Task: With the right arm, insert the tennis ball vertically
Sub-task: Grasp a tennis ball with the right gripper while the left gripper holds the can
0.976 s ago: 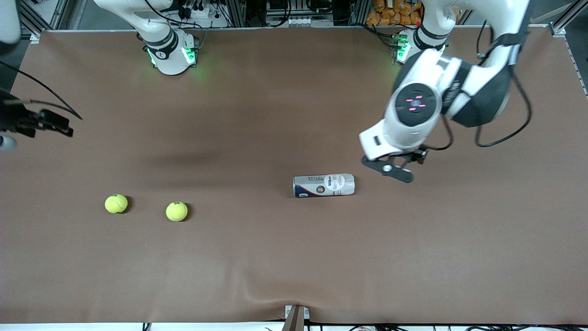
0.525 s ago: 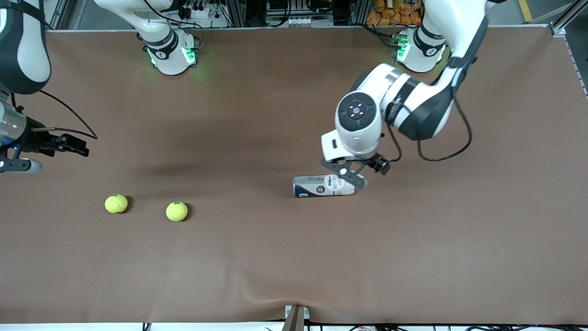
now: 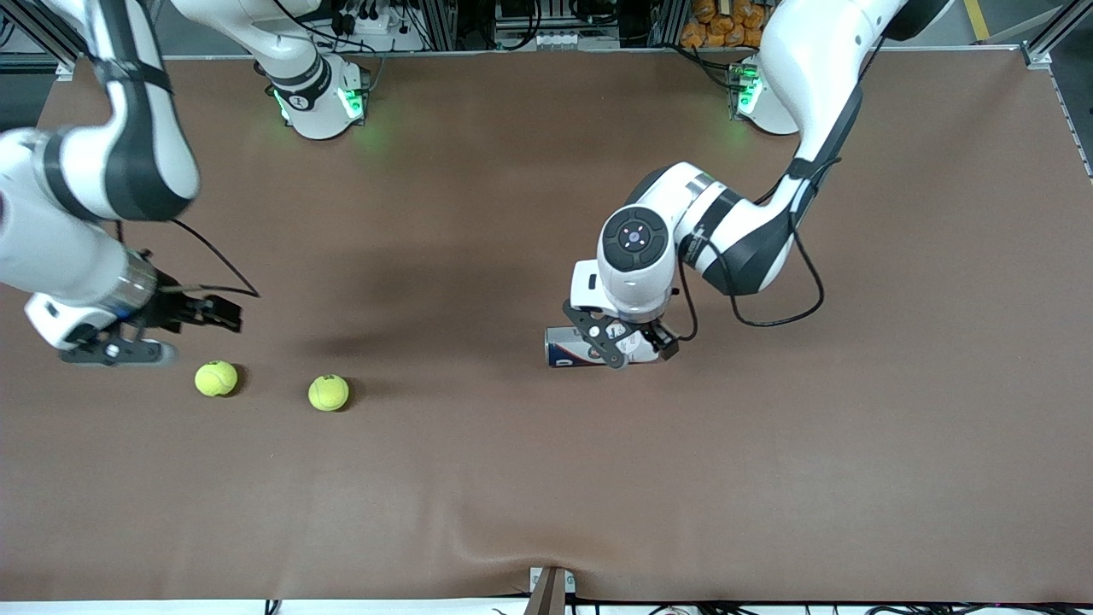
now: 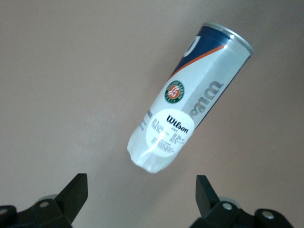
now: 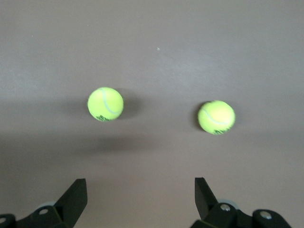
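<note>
Tennis balls, two of them, lie on the brown table (image 3: pixel 512 478). Nothing is done yet. The right gripper (image 3: pixel 115 350) hangs with its fingers wide apart and empty, just beside the first ball (image 3: pixel 215 377), toward the right arm's end. The second ball (image 3: pixel 328 392) lies near it. Next comes the can (image 3: pixel 568 345), lying flat on its side. The left gripper (image 3: pixel 616 340) hovers over it, fingers spread, holding nothing.

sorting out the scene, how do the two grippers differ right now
The left gripper is over the tennis ball can lying on its side; the right gripper is over bare table beside the two tennis balls. Both are open and hold nothing.
</note>
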`<state>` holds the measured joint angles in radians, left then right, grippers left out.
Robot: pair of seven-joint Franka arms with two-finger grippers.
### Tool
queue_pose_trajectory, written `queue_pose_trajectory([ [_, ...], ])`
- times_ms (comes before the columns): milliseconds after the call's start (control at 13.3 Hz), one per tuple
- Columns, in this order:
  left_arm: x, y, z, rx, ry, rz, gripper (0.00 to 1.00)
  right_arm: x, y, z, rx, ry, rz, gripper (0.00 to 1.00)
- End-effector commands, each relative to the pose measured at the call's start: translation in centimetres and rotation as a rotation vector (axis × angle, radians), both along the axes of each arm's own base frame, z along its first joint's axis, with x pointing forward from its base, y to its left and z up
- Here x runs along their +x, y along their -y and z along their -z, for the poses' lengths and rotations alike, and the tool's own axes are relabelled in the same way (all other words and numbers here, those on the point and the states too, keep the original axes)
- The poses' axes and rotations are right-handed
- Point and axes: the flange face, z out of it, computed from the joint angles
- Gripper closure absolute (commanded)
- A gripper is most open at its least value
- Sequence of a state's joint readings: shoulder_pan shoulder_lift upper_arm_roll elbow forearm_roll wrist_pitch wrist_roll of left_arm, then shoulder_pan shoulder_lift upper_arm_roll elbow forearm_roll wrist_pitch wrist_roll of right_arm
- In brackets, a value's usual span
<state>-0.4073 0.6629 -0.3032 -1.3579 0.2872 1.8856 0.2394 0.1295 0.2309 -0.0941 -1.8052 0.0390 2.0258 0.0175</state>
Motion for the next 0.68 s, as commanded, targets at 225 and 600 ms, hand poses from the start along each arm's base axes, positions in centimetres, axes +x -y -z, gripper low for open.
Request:
queue_pose_trajectory([
  [225,0.6,1.6,2.6,-0.018,0.010,0.192,0.00,2.4,-2.9,5.7,0.065,0.016,0.087,0.00],
  [600,-0.8,4.0,5.3,0.026,0.030,0.339,0.00,3.6,-6.8,10.9,0.056,0.072,0.152,0.00],
])
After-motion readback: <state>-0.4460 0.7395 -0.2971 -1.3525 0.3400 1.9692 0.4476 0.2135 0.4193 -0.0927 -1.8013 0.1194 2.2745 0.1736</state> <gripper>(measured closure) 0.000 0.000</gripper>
